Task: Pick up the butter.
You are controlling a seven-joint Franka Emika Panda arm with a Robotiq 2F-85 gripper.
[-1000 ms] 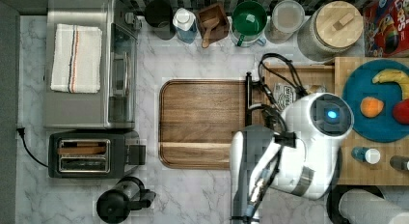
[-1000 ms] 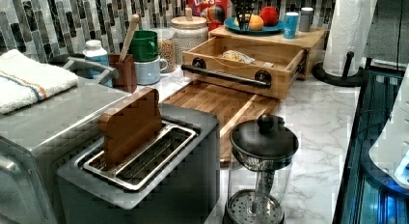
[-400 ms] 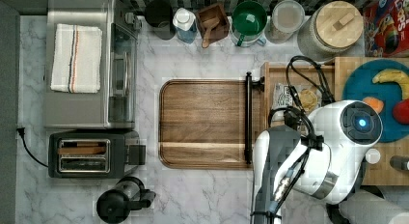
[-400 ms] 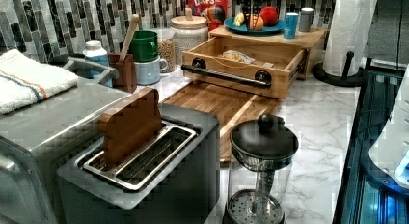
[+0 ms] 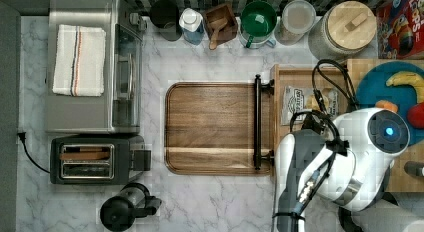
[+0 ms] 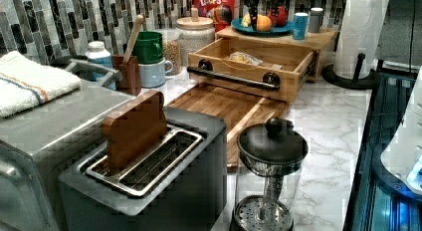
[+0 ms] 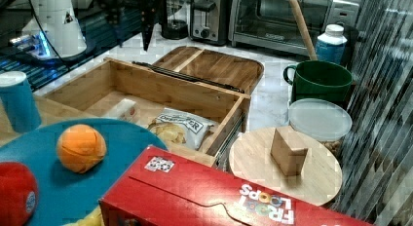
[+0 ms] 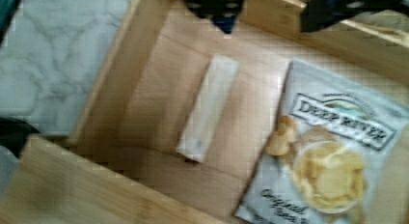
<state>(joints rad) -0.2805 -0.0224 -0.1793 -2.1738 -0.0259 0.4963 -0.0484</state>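
The butter (image 8: pixel 208 108) lies flat on the floor of the wooden drawer (image 8: pixel 144 89), beside the chip bag (image 8: pixel 328 151), centre frame. The gripper (image 8: pixel 270 11) hangs above, fingers spread.

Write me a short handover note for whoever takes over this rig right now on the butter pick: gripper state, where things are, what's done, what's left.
Gripper: above the open drawer, holding nothing; the fingers are open; how far, and whether they are still moving, cannot be told.
Butter: lying flat on the floor of the wooden drawer, untouched, beside the chip bag with a strip of bare drawer floor between them. In the right view it sits at the drawer's near end.
Done: the arm is over the drawer, with the wrist camera looking down on the butter.
Left: descend, close on the butter across its narrow sides, lift. Keep clear of the chip bag.
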